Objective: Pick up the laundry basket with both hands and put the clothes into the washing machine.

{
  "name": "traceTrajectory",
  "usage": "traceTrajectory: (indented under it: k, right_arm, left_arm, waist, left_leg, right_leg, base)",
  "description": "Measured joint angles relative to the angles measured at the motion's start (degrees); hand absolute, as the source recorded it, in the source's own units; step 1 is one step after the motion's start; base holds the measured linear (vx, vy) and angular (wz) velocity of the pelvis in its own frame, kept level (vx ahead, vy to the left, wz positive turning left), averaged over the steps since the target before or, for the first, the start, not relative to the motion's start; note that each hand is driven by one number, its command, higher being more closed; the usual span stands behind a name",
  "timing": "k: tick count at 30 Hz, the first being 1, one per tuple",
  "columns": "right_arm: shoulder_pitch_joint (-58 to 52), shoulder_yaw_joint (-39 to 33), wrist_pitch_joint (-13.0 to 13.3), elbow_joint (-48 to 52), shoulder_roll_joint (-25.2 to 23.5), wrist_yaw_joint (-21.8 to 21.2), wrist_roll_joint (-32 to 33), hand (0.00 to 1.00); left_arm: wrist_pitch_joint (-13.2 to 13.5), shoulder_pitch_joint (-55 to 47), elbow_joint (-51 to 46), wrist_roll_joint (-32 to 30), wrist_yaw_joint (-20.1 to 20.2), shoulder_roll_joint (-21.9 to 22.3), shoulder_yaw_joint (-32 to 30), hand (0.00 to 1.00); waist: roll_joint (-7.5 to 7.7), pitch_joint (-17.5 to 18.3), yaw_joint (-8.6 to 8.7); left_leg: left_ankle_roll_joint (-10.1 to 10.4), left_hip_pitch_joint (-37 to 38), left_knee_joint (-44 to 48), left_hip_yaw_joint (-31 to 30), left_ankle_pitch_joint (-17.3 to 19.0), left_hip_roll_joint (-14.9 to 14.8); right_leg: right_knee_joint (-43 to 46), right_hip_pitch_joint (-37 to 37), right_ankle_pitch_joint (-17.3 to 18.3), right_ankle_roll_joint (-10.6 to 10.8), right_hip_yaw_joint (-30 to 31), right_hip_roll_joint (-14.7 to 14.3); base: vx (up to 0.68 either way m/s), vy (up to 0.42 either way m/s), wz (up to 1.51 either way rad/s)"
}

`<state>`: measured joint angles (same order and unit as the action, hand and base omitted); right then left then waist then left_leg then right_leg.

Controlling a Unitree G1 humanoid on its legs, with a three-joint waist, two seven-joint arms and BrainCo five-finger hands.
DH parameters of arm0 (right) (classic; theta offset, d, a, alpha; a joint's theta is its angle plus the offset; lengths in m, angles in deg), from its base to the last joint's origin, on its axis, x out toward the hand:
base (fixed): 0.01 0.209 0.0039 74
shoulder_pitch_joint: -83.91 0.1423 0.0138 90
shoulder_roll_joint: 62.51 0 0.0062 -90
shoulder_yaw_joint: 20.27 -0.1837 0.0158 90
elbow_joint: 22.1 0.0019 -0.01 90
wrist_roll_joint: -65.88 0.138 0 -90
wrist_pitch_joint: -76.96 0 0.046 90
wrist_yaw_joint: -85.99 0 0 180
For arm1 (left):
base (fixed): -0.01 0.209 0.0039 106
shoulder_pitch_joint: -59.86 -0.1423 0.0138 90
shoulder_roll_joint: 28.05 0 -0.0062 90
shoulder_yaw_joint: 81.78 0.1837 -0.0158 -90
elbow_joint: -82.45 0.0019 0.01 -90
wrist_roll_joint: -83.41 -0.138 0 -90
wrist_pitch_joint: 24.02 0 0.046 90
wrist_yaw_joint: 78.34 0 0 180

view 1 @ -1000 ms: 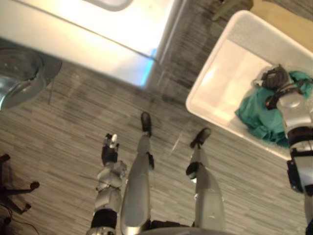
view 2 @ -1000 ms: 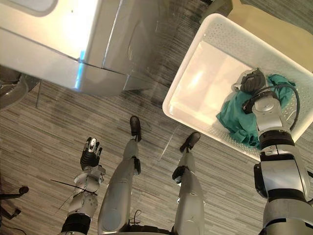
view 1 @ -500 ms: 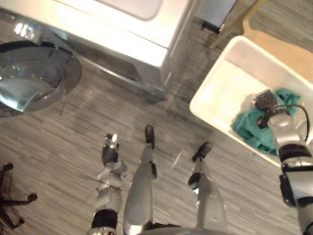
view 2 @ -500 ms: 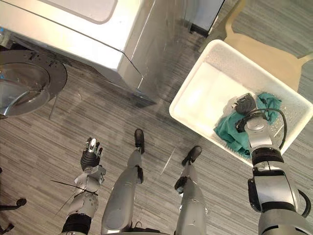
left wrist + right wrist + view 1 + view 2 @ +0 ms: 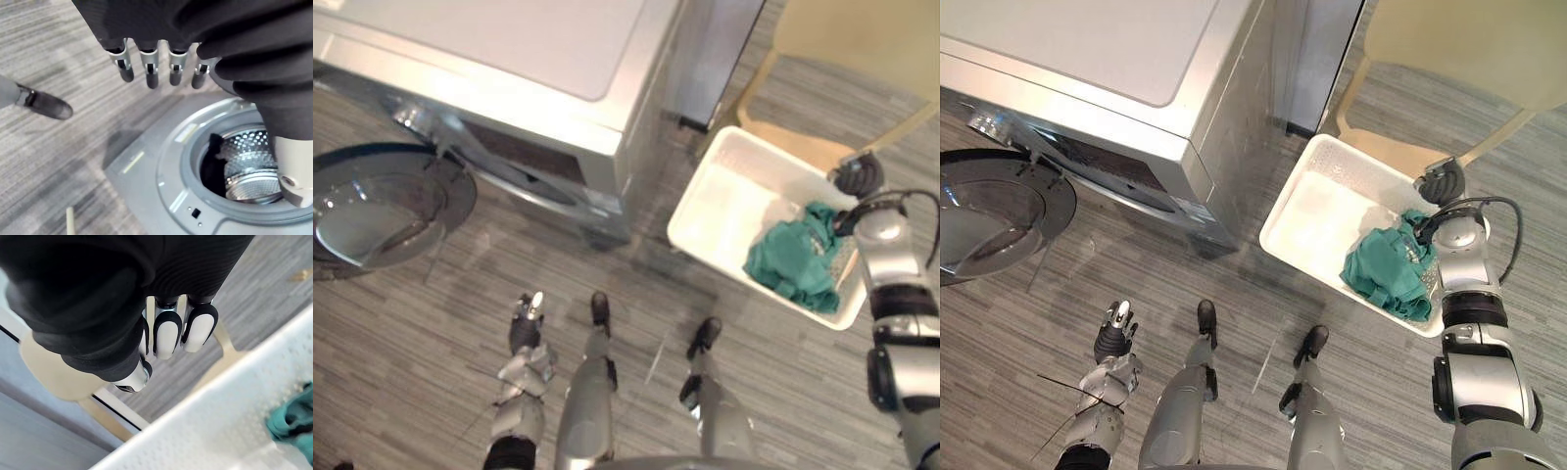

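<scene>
White basket (image 5: 1304, 211) holds teal cloth (image 5: 1386, 271); right robot hand (image 5: 1440, 180) curled, left robot hand (image 5: 1111, 339) relaxed.

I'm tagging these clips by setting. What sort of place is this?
Probably a home laundry area: a front-loading washer with its door swung open, a white basket beside it, and green clothes in the basket.

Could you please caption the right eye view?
Right hand by the rim of a white basket of green clothes, beside the washing machine.
</scene>
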<state>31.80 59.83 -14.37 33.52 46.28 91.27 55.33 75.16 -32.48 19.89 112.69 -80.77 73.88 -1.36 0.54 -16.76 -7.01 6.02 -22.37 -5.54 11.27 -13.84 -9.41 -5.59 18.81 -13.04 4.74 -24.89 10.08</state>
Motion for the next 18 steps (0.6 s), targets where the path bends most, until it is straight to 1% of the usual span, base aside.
traceTrajectory:
  k: [1,3,5,6,8,10,14,15,18]
  right_arm:
    - [-1.5,-1.0,-0.2,1.8,-1.0,0.1,-0.6,1.00]
    - [-6.4,-3.2,-0.4,6.4,-3.7,0.5,-1.3,1.00]
    - [-12.7,-6.0,-0.4,11.4,-8.0,1.3,-2.1,1.00]
    - [-13.8,-6.1,-0.4,11.7,-8.6,1.6,-2.5,0.00]
    - [-16.7,-6.2,-0.4,11.8,-10.1,2.1,-3.1,0.00]
    - [-18.1,-6.2,-0.5,12.2,-10.1,1.8,-3.1,0.00]
    - [-18.7,-6.0,-0.6,13.0,-10.1,-0.8,-3.0,0.00]
    - [-18.7,-5.9,-0.4,12.5,-10.1,-1.2,-2.9,0.00]
    - [-17.8,-4.4,-0.3,5.6,-10.0,-3.0,-2.2,0.00]
  left_arm:
    - [-0.1,-0.7,-0.1,-0.4,0.2,-0.1,0.0,0.00]
    - [-0.3,-2.7,-0.8,-0.9,0.8,-0.2,0.0,0.00]
    - [-0.6,-5.9,-3.4,-1.1,1.5,-0.6,0.0,0.00]
    - [-0.6,-6.4,-3.6,-1.3,1.7,-0.8,-0.1,0.00]
    - [-0.6,-7.9,-5.0,-1.5,2.5,-1.4,-0.1,0.00]
    - [-0.7,-8.0,-5.0,-1.7,2.6,-1.5,-0.2,0.00]
    - [-1.5,-8.0,-5.0,-3.0,3.6,-1.5,-0.2,0.00]
    - [-1.5,-8.0,-5.0,-3.0,3.6,-1.5,-0.2,0.00]
    - [-1.5,-8.1,-5.0,-3.0,3.6,-1.6,-0.1,0.00]
  waist:
    - [0.02,0.6,0.10]
    - [0.13,3.1,0.18]
    - [0.18,6.0,0.31]
    - [0.17,6.6,0.31]
    - [0.19,7.7,0.38]
    - [0.17,8.2,0.31]
    - [0.21,8.5,0.53]
    - [0.24,8.5,0.51]
    - [0.73,8.1,0.15]
  left_leg:
    - [-0.1,0.6,0.0,0.0,0.3,0.0]
    - [0.2,1.7,0.0,0.0,1.1,0.1]
    - [0.2,3.9,-0.2,0.2,2.0,0.4]
    - [0.3,4.3,-0.2,0.2,2.2,0.4]
    - [0.3,6.2,-0.3,0.2,2.7,0.6]
    - [0.3,6.7,-0.3,0.2,2.8,0.6]
    - [0.4,6.2,-0.3,0.1,2.7,0.4]
    - [0.4,5.9,-0.3,0.1,2.7,0.4]
    - [0.4,2.7,-0.1,-0.3,2.3,0.5]
  right_leg:
    - [0.0,-0.6,0.2,0.1,0.0,0.0]
    - [0.0,-1.8,0.8,0.6,0.0,0.1]
    - [0.0,-3.8,1.4,1.0,0.0,0.4]
    - [0.0,-4.2,1.7,1.2,0.1,0.5]
    - [0.0,-6.1,2.3,1.3,0.1,0.6]
    - [0.0,-6.6,2.3,1.4,0.0,0.6]
    - [0.0,-6.2,2.3,1.3,0.0,0.5]
    - [0.0,-5.8,2.3,1.3,0.1,0.5]
    - [0.0,-2.6,1.7,0.7,0.3,0.3]
  base:
    - [0.00,0.000,0.00]
    - [0.02,0.003,0.02]
    - [0.06,0.003,0.02]
    - [0.06,-0.003,0.01]
    - [0.06,-0.012,0.03]
    - [0.02,-0.008,0.01]
    - [0.00,0.000,0.00]
    - [0.00,0.000,0.00]
    - [-0.02,-0.014,-0.06]
